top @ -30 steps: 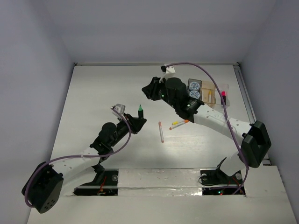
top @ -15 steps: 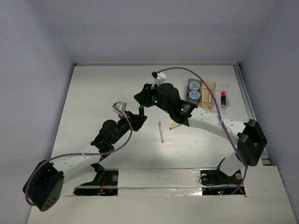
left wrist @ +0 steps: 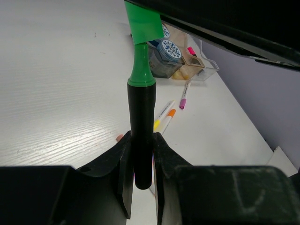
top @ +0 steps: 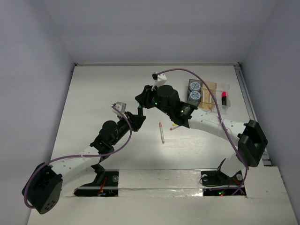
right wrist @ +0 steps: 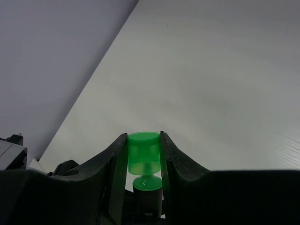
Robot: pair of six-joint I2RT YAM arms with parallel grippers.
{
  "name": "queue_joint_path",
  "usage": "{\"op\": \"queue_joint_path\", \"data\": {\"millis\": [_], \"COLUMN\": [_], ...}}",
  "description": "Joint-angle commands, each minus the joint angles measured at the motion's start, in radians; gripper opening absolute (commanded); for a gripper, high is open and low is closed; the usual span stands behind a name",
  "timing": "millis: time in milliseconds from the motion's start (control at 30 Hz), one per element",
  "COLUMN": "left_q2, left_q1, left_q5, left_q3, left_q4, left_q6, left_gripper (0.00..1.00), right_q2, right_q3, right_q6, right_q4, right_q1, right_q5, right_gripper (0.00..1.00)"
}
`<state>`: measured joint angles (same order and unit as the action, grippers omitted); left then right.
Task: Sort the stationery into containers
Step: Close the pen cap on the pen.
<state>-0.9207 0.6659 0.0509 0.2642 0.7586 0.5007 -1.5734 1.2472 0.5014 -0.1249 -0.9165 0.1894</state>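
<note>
My left gripper (top: 135, 119) (left wrist: 141, 140) is shut on the black body of a green-capped highlighter (left wrist: 141, 117) and holds it upright above the table. My right gripper (top: 142, 104) (right wrist: 144, 145) is shut on that highlighter's green cap (right wrist: 144, 152) from above. The containers (top: 209, 91) stand at the back right. Two blue-white rolls (top: 195, 90) sit in the dark tray, and a pink-capped highlighter (top: 224, 98) lies in a clear one. A pink-white pen (top: 161, 132) lies on the table. Yellow (left wrist: 161, 116), orange (left wrist: 169, 115) and purple (left wrist: 183, 95) pens show in the left wrist view.
The right arm (top: 206, 122) stretches across the middle of the table over the yellow and orange pens. The walls enclose the table at the back and both sides. The table's left half (top: 93, 93) is bare white.
My right gripper has moved a little left and toward the front, bringing the green cap it already held to the tip of the highlighter held by my left gripper. My left gripper has barely moved.
</note>
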Motion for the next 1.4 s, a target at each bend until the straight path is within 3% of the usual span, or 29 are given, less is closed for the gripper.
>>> {"op": "queue_joint_path", "data": {"millis": [0, 1000, 1367], "left_q2": [0.02, 0.033, 0.063], "left_q1": [0.003, 0.003, 0.003], "left_q5": [-0.014, -0.042, -0.042], "left_q3": [0.049, 0.064, 0.096], "left_q4": [0.036, 0.045, 0.025], "left_q6": [-0.019, -0.014, -0.016], "left_gripper": [0.0, 0.0, 0.0], "right_q2": [-0.002, -0.008, 0.026], "right_q3": [-0.008, -0.132, -0.242], "right_q6": [-0.017, -0.04, -0.037], "right_q4": [-0.051, -0.226, -0.314], "right_q1": [-0.019, -0.117, -0.16], "right_q5": [0.039, 0.251, 0.285], "right_gripper": [0.07, 0.09, 0.01]}}
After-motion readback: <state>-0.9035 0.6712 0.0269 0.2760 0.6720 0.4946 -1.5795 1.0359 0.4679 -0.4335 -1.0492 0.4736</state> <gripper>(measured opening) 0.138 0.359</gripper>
